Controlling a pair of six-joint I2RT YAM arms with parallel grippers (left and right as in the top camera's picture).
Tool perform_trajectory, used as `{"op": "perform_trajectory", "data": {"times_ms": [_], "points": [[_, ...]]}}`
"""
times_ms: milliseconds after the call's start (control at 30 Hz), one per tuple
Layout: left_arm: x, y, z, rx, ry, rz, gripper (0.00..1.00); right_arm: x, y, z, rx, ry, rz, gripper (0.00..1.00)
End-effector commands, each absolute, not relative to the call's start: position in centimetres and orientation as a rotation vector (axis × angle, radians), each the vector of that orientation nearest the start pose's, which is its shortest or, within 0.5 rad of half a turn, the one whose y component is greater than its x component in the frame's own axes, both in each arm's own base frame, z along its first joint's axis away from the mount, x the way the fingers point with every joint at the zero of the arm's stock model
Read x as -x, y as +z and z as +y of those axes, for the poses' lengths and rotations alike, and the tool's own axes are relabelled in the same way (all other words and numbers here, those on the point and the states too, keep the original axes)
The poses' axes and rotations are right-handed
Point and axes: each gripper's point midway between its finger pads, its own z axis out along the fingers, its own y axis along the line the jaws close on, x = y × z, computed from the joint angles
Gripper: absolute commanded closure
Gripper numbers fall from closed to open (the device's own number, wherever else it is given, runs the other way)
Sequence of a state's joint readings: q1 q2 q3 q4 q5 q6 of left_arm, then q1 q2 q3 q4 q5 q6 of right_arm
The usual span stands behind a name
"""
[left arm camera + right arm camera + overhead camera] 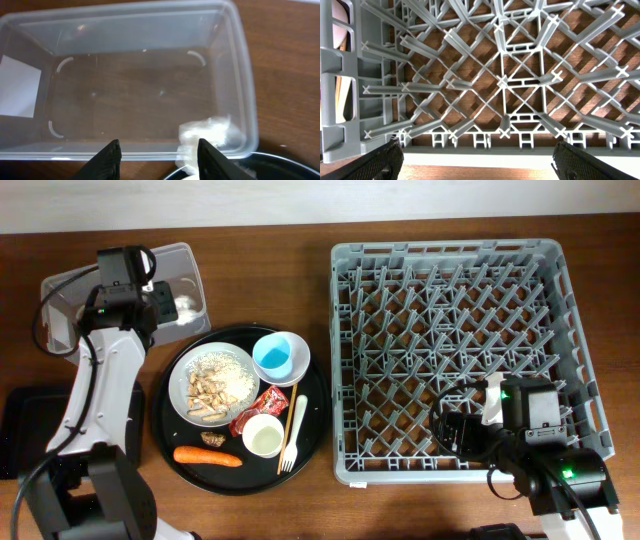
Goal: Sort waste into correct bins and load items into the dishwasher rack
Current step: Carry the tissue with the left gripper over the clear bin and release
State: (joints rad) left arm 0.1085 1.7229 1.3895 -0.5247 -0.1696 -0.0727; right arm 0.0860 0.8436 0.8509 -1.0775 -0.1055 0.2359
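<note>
The left gripper, fingers parted and empty, is hovering over the near rim of the clear tub, with the crumpled white scrap in mid-air over that rim. The right gripper is gaping wide above the front edge of the dishwasher rack.

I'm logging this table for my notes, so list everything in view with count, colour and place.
rack: 1, grey, right side
round tray: 1, black, centre
plate: 1, pale grey, on round tray
food scraps: pile, beige, on plate
blue cup: 1, light blue, tray back
white cup: 1, white, tray front
wrapper: 1, red, between cups
carrot: 1, orange, tray front
morsel: 1, brown, beside carrot
chopsticks: pair, wooden, tray's right
fork: 1, white, beside chopsticks
tub: 1, clear, back left
scrap: 1, white, over tub's near rim
flat tray: 1, black, left edge
table: 1, brown wood
left fingers: 2, black, open above tub
right fingers: 2, black, open over rack
</note>
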Motion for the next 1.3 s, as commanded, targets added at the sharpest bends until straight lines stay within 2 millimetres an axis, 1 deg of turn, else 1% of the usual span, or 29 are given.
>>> {"op": "perform_trajectory", "data": {"times_ms": [0, 100, 133, 233, 300, 333, 433, 567, 633, 700, 767, 933, 1000, 1167, 1200, 1233, 1267], "points": [[-47.0, 18.2, 8.5, 0.3, 0.238, 2.364, 0.46, -20.6, 16.4, 3.5, -0.166, 0.236, 2.635, 0.01], [-46.5, 18.5, 8.4, 0.297, 0.232, 2.37, 0.45, -20.6, 16.4, 3.5, -0.166, 0.236, 2.636, 0.01], [-46.1, 18.5, 8.2, 0.294, 0.222, 2.385, 0.45, -20.6, 16.4, 3.5, -0.166, 0.236, 2.636, 0.01], [-44.8, 17.8, 6.3, 0.251, 0.103, 2.461, 0.45, -20.6, 16.4, 3.5, -0.166, 0.236, 2.636, 0.01], [-44.2, 17.2, 5.3, 0.232, 0.039, 2.499, 0.45, -20.6, 16.4, 3.5, -0.166, 0.236, 2.635, 0.01], [-44.0, 17.0, 4.5, 0.214, -0.02, 2.514, 0.45, -20.6, 16.4, 3.5, -0.166, 0.236, 2.636, 0.01], [-44.1, 17.1, 3.1, 0.18, -0.112, 2.515, 0.45, -20.6, 16.4, 3.5, -0.165, 0.235, 2.635, 0.01], [-44.4, 17.0, 1.0, 0.122, -0.138, 2.514, 0.46, -20.6, 16.4, 3.5, -0.166, 0.235, 2.635, 0.01], [-44.9, 16.6, -0.1, 0.087, -0.147, 2.509, 0.46, -20.6, 16.4, 3.5, -0.166, 0.235, 2.635, 0.01], [-45.9, 15.5, -1.6, 0.044, -0.161, 2.506, 0.46, -20.6, 16.4, 3.5, -0.166, 0.236, 2.635, 0.01], [-46.7, 14.3, -2.6, 0.02, -0.171, 2.514, 0.46, -20.6, 16.4, 3.5, -0.166, 0.236, 2.636, 0.01], [-47.5, 9.8, -4.8, -0.033, -0.188, 2.58, 0.46, -20.6, 16.4, 3.5, -0.166, 0.236, 2.635, 0.01], [-47.6, 8.1, -5.2, -0.045, -0.19, 2.61, 0.46, -20.6, 16.4, 3.5, -0.166, 0.236, 2.636, 0.01], [-47.9, 5.5, -5.6, -0.052, -0.192, 2.648, 0.47, -20.6, 16.4, 3.5, -0.166, 0.236, 2.636, 0.01], [-47.9, 5.0, -5.7, -0.053, -0.193, 2.653, 0.51, -20.6, 16.4, 3.5, -0.166, 0.236, 2.636, 0.01], [-47.9, 4.6, -5.7, -0.052, -0.192, 2.662, 0.58, -20.6, 16.4, 3.5, -0.166, 0.236, 2.636, 0.01], [-47.9, 4.5, -5.7, -0.052, -0.192, 2.664, 0.63, -20.6, 16.4, 3.5, -0.166, 0.236, 2.636, 0.01]]}}
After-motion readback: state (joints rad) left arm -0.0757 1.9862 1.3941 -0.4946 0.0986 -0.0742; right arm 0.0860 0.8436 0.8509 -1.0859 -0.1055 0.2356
